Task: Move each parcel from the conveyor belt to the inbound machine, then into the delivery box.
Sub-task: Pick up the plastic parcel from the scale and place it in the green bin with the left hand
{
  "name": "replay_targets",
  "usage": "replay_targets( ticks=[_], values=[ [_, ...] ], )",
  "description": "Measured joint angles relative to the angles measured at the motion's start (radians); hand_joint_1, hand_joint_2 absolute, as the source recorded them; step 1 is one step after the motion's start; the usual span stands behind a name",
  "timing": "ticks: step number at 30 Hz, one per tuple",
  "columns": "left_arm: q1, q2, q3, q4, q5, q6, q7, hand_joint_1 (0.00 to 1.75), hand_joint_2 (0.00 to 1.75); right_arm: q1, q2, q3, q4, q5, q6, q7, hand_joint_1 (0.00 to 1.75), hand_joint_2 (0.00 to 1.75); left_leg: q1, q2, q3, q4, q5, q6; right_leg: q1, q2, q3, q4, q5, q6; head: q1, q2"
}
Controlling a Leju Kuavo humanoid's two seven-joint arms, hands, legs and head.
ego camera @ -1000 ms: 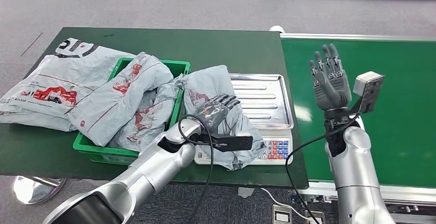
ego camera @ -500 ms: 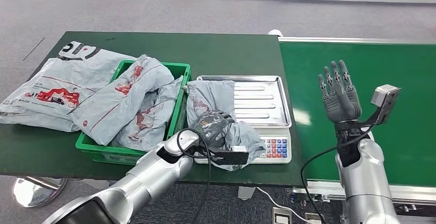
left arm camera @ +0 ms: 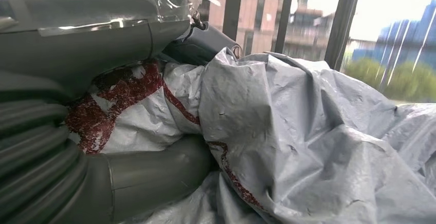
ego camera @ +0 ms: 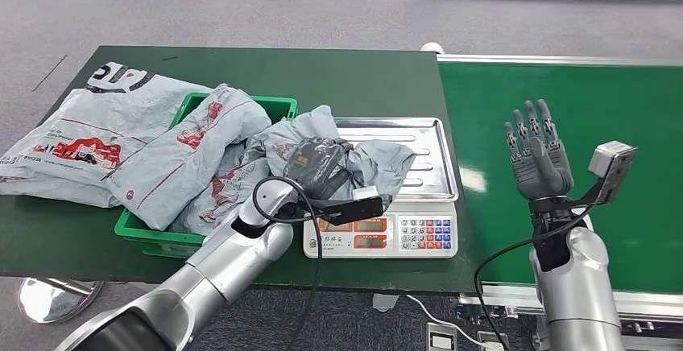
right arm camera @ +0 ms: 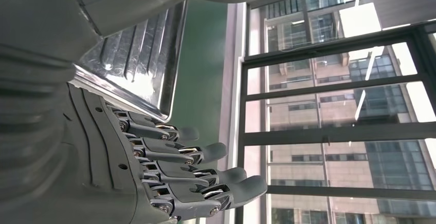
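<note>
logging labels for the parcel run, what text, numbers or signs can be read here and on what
None can be read.
Parcels: red prints and a black and white mark, lettering too blurred.
Scale keypad and displays: too small to read.
Parcel in the left hand, seen in the left wrist view: red pattern, no legible words.

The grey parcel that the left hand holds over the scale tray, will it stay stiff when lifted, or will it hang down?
The grey parcel is probably floppy: its film is crumpled and folds around the left hand. It seems light, since it drapes loosely over the scale tray. The glossy plastic may slip.
</note>
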State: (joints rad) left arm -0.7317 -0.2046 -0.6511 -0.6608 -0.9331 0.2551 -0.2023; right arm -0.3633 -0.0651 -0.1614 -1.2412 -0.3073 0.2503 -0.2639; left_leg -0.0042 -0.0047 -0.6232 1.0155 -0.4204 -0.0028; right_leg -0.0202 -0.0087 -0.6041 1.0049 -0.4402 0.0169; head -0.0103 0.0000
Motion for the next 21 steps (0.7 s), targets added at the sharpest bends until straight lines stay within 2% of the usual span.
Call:
replay_targets(
  ticks=[5,8,10,13,15,21],
  values=[
    [-0.006,0.006,0.043,-0.144,-0.004,0.076,-0.002,1.75,1.75,-0.010,0.015,0.000,-0.002,0.028,-0.023,0.008,0.00,1.75,0.000,0.000,-0.002,0.000,0.000,0.000,0.000,0.000,-0.002,0.000,0.000,0.000,0.000,0.000],
    [-0.020,0.011,0.053,-0.210,-0.090,0.139,0.052,1.75,1.75,-0.025,0.024,-0.001,-0.012,0.040,-0.043,0.026,0.00,1.75,0.000,0.000,-0.002,0.000,0.000,0.000,0.000,-0.001,-0.002,0.000,0.000,0.000,0.000,0.000],
    [-0.031,0.015,0.055,-0.232,-0.200,0.186,0.132,1.75,1.75,-0.031,0.026,-0.004,-0.018,0.042,-0.049,0.036,0.00,1.75,0.000,-0.001,-0.002,0.000,0.000,0.000,0.000,-0.001,-0.002,0.000,0.000,0.000,0.000,0.000],
    [-0.049,0.024,0.068,-0.220,-0.408,0.217,0.313,1.75,1.75,-0.036,0.027,-0.006,-0.020,0.048,-0.047,0.039,0.00,1.75,0.000,0.000,-0.003,0.000,0.000,0.000,0.000,-0.001,-0.002,0.000,0.000,0.000,0.000,0.000],
    [-0.057,0.029,0.099,-0.182,-0.498,0.249,0.382,1.75,1.75,-0.042,0.028,-0.006,-0.015,0.055,-0.042,0.035,0.00,1.75,0.000,0.000,-0.002,0.000,0.000,0.000,0.000,0.000,-0.002,0.000,0.000,0.000,0.000,0.000],
    [-0.065,0.036,0.173,-0.105,-0.548,0.291,0.396,1.75,1.75,-0.058,0.030,-0.006,0.002,0.059,-0.041,0.029,0.00,1.75,0.000,-0.001,-0.003,0.000,0.001,0.000,0.000,-0.002,-0.002,0.000,0.000,0.000,0.000,0.000]
  ],
)
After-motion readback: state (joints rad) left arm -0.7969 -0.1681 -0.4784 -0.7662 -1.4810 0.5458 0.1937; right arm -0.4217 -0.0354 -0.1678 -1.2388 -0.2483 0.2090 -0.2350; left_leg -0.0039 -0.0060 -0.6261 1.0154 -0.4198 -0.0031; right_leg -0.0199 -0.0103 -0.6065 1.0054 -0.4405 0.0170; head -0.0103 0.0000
